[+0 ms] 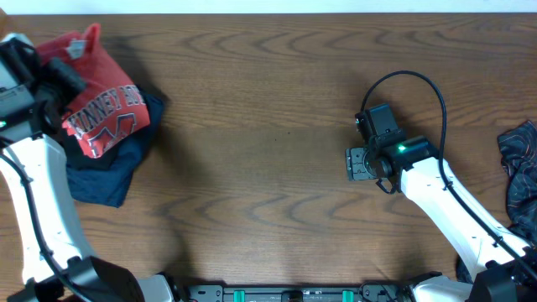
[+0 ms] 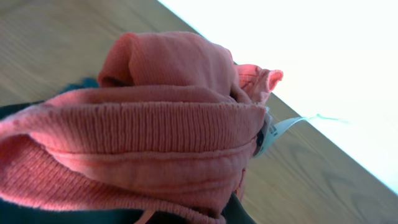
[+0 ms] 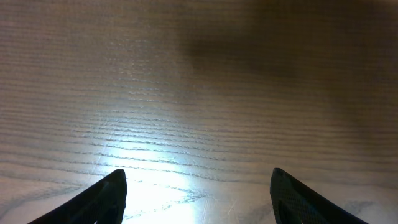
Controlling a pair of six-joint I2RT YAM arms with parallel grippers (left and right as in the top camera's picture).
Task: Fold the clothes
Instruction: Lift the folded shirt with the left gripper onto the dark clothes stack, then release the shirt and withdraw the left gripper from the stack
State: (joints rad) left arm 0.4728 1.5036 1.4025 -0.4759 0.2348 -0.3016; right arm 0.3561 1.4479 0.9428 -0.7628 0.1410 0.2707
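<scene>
Two garments are at the far left of the table: a coral-red T-shirt, bunched with its white lettering facing up, held up over a navy piece that spreads out toward the near side. The left claw sits at the shirt's left edge, against the fabric. It is gripping the shirt, though its fingers do not show in the left wrist view. That view is filled by folds of the red cloth, with a ribbed collar band running across and a small white label sticking out at the right. Well apart, at the right of the table, the right claw hangs over bare wood with its fingertips spread wide and nothing between them. A dark plaid piece lies crumpled at the right edge.
</scene>
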